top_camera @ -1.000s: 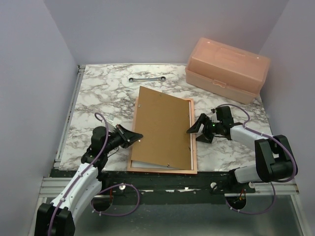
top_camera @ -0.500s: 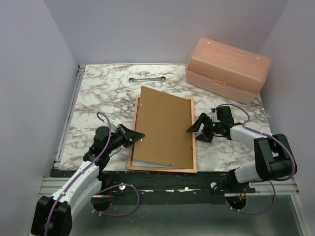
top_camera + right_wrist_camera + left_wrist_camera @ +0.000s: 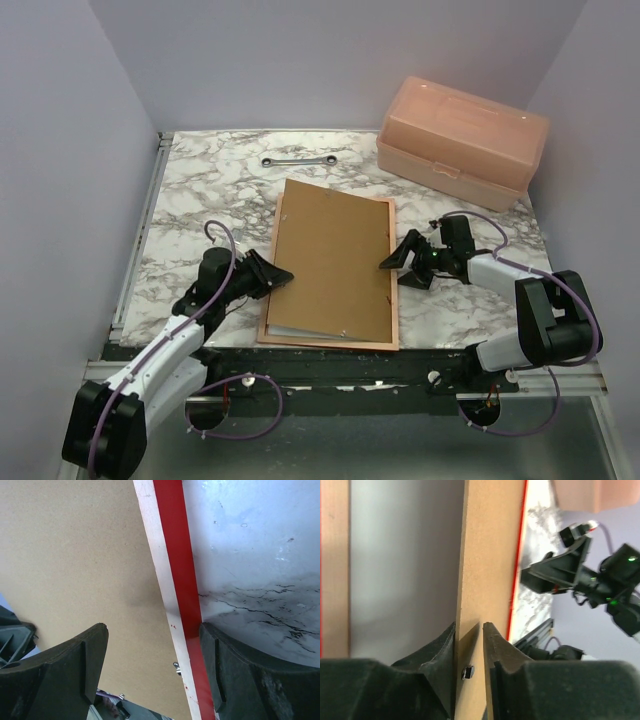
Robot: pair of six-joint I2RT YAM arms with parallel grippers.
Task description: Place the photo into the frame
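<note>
The frame (image 3: 392, 300) lies back-up mid-table, with pale wood rails and a red outer edge (image 3: 175, 555). The brown backing board (image 3: 335, 260) lies on it, slightly askew. My left gripper (image 3: 283, 277) is opening at the board's left edge (image 3: 490, 555), fingers (image 3: 440, 645) either side of it. A grey blurry sheet (image 3: 400, 580) shows under the board inside the frame; I cannot tell whether it is the photo or the pane. My right gripper (image 3: 392, 268) is open, straddling the frame's right rail (image 3: 152, 630), one finger over the board (image 3: 75, 555) and one over the table.
A pink plastic box (image 3: 462, 140) stands at the back right. A metal wrench (image 3: 298, 160) lies behind the frame. The right gripper also shows in the left wrist view (image 3: 555, 572). The table's front edge runs just below the frame.
My left arm has shifted a little and the board has turned slightly, lining up closer with the frame. The right arm has not moved.
</note>
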